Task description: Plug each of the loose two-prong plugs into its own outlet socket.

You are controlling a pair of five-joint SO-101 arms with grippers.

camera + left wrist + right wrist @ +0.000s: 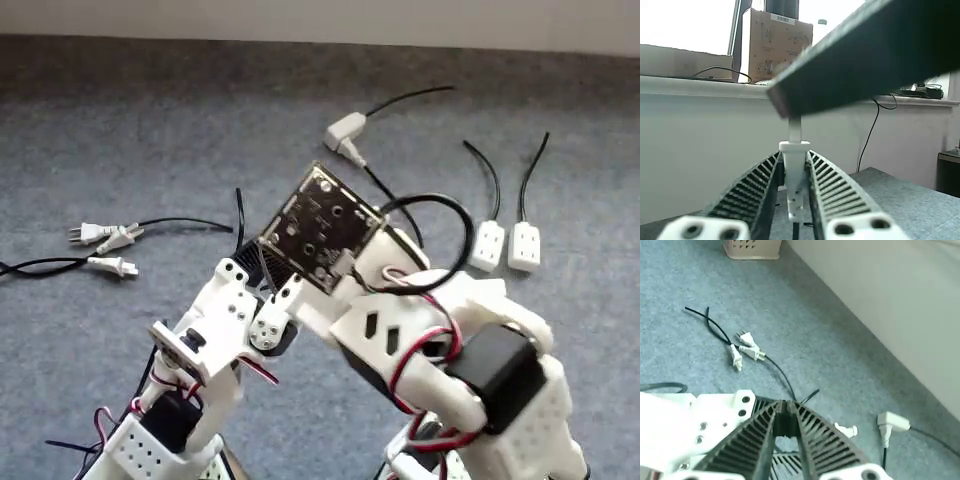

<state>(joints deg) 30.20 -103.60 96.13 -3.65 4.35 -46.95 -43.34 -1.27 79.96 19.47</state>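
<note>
"Left wrist view: what is recorded?"

"The left gripper (794, 157) is found clenched on a white two-prong plug (794, 192). The plug is held upright, narrow end up, just beneath the right gripper's dark fingers (865, 55)."

"And the other arm?"

"In the right wrist view the right gripper (786, 406) is seen drawn fully together above the grey carpet (790, 315). Whether anything is pinched cannot be told."

"Remaining items?"

"In the high view, loose white plugs (105, 237) are noted on the carpet, well apart from two outlet sockets (487, 245). These are laid side by side, with black cables attached."
</note>
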